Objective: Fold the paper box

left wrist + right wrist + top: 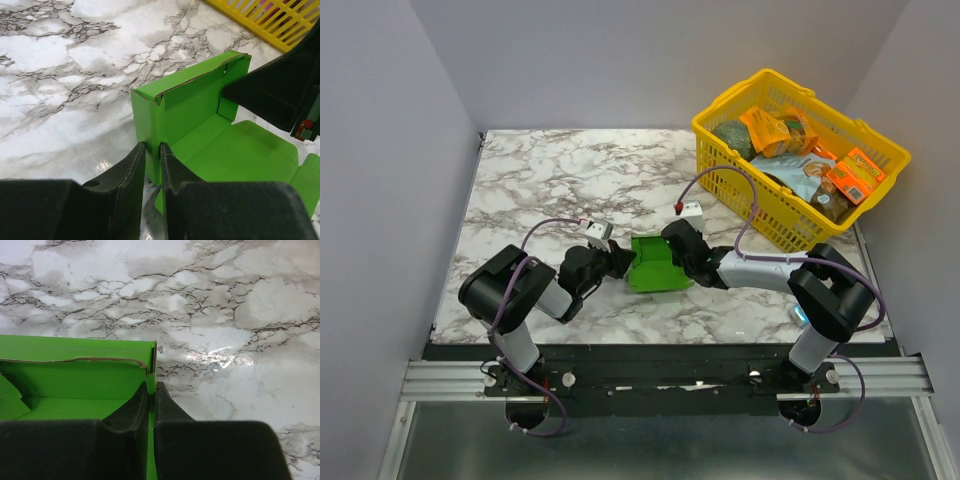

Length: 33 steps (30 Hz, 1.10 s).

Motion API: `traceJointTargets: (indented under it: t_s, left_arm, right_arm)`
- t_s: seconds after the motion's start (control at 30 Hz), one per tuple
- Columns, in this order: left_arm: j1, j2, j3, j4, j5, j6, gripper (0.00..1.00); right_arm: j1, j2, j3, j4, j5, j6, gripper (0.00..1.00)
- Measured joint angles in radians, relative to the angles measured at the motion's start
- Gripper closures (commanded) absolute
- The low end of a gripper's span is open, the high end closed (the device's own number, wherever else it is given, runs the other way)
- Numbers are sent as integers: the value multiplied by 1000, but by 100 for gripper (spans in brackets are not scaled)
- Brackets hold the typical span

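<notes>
box (655, 266) sits on the tabletop (550, 180), near-centre, between the two arms. Half formed: open-top tray, some walls up, not closed.

left fingers (132, 170): part open around the box's left wall. Left wrist view shows the green card running down into the slit between them, not yet pinched, near the wall's near end. That wall stands upright and meets a second upright wall at a creased corner. Raw brown card edge shows along the top of that second wall.

right fingers (137, 410): clenched, grasping the opposite end of the box. Right wrist view shows a thin green edge in the gap between them, right at the corner of an upright wall. In the left wrist view they show as a dark mass against the box's far end.

Box floor lies flat on the tabletop. One flap on the right side lies spread out flat, unfolded.

Both arms are low, reaching in toward each other from either side.

Yellow basket (775, 210) with packs inside stands at the far right corner, well apart from the box.
</notes>
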Motion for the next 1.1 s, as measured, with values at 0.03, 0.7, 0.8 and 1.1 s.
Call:
traceJointTargets:
  t_s: [0.03,0.7,0.8,1.1]
  left_arm:
    - [0,6,3,4,-2,1,74]
    - [-1,68,79,-49,-128,34,78]
    - [-2,77,93,-62,-144,46,83]
    - [-28,64,123,-128,-240,91,100]
  right_arm:
    - [0,0,0,0,0,0,99]
    - [-6,0,-21,63,-43,0,99]
    - [-6,0,-24,72,-49,0,99]
    - [-6,-1,-29,85,-63,3,99]
